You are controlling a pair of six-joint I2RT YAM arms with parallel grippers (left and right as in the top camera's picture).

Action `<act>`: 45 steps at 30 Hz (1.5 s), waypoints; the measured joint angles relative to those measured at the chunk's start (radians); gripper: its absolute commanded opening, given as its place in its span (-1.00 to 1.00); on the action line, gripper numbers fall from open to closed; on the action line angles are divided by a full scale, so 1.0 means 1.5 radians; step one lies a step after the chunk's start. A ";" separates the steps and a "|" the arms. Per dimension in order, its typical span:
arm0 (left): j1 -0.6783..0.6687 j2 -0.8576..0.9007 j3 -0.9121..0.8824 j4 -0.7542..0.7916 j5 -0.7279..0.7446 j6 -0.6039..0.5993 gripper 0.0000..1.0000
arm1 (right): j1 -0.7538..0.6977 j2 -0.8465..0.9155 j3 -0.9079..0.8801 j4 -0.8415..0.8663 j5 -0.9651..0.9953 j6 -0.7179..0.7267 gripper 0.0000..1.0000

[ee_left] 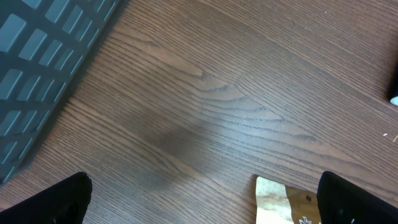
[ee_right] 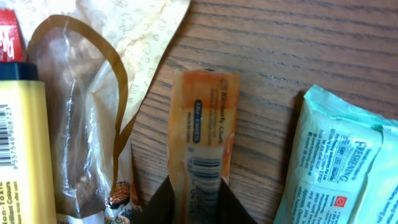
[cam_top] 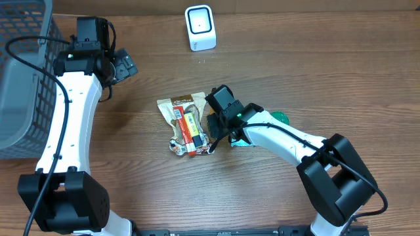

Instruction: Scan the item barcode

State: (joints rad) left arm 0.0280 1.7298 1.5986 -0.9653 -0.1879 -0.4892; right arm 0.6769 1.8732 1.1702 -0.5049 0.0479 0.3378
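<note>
A slim orange sachet (ee_right: 203, 118) lies flat on the wood, its barcode (ee_right: 204, 172) facing up. My right gripper (ee_right: 194, 202) is down over its near end, both dark fingers (ee_right: 155, 205) at its long edges, starting to open. From overhead, the right gripper (cam_top: 215, 128) covers the sachet beside the pile of items. The white scanner (cam_top: 199, 27) stands at the table's far edge. My left gripper (cam_top: 125, 65) hovers wide open over bare wood at the far left, holding nothing; in its own view the left gripper (ee_left: 208, 200) has only a pouch corner (ee_left: 280, 200) near one finger.
A brown-and-cream snack pouch (cam_top: 179, 107) and a yellow tube (cam_top: 190, 130) lie just left of the sachet. A teal wipes pack (ee_right: 339, 162) lies to its right. A grey wire basket (cam_top: 20, 78) occupies the table's left side.
</note>
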 measured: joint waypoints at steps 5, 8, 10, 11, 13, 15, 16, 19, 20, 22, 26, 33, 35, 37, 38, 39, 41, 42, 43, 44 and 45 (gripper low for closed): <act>0.000 0.000 0.000 0.000 0.000 0.000 1.00 | 0.000 0.000 0.000 0.017 0.001 -0.002 0.25; 0.000 0.000 0.000 0.000 0.000 0.000 1.00 | 0.000 0.000 0.000 0.045 0.001 -0.006 0.22; 0.000 0.000 0.000 0.000 0.000 0.000 1.00 | 0.000 0.000 -0.001 0.062 0.002 -0.014 -0.06; 0.000 0.000 0.000 0.000 0.000 0.000 1.00 | 0.000 0.000 -0.001 0.073 0.002 -0.018 -0.34; 0.000 0.000 0.000 0.000 0.000 0.000 1.00 | 0.000 0.000 -0.001 0.085 0.003 -0.024 -0.65; 0.000 0.000 0.000 0.000 0.000 0.000 1.00 | 0.000 0.000 -0.001 0.087 0.003 -0.030 -0.25; 0.000 0.000 0.000 0.000 0.000 0.000 1.00 | 0.000 0.000 -0.001 0.086 0.004 -0.031 0.15; 0.000 0.000 0.000 0.000 0.000 0.000 1.00 | 0.000 0.000 -0.002 0.094 0.012 -0.033 0.51; 0.000 0.000 0.000 0.000 0.000 0.000 1.00 | 0.000 0.000 -0.002 0.098 0.015 -0.035 0.53; 0.000 0.000 0.000 0.000 0.000 0.000 1.00 | 0.000 0.000 -0.001 0.098 0.019 -0.035 0.54; 0.000 0.000 0.000 0.000 0.000 0.000 0.99 | -0.005 0.000 0.012 0.073 0.020 -0.036 0.54; 0.000 0.000 0.000 0.000 0.000 0.000 1.00 | -0.051 -0.016 0.035 0.003 -0.018 -0.036 0.54; 0.000 0.000 0.000 0.000 0.000 0.000 1.00 | -0.072 -0.038 0.038 -0.032 -0.038 -0.036 0.55; 0.000 0.000 0.000 0.000 0.000 0.000 1.00 | -0.100 -0.080 0.040 -0.070 -0.064 -0.035 0.59; 0.000 0.000 0.000 0.000 0.000 0.000 1.00 | -0.112 -0.104 0.040 -0.080 -0.073 -0.035 0.63; 0.000 0.000 0.000 0.000 0.000 0.000 1.00 | -0.127 -0.132 0.042 -0.094 -0.084 -0.036 0.66; 0.000 0.000 0.000 0.000 0.000 0.000 1.00 | -0.156 -0.198 0.050 -0.123 -0.104 -0.033 1.00; 0.000 0.000 0.000 0.000 0.000 0.000 1.00 | -0.166 -0.223 0.053 -0.131 -0.109 -0.034 1.00; 0.000 0.000 0.000 0.000 0.000 0.000 1.00 | -0.176 -0.253 0.058 -0.142 -0.113 -0.034 1.00; 0.000 0.000 0.000 0.000 0.000 0.000 1.00 | -0.185 -0.281 0.063 -0.154 -0.117 -0.036 1.00; 0.000 0.000 0.000 0.000 0.000 0.000 1.00 | -0.191 -0.306 0.068 -0.164 -0.120 -0.035 1.00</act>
State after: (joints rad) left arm 0.0280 1.7298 1.5986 -0.9653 -0.1879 -0.4892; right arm 0.3901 1.4139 1.2720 -0.7513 -0.1322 0.2855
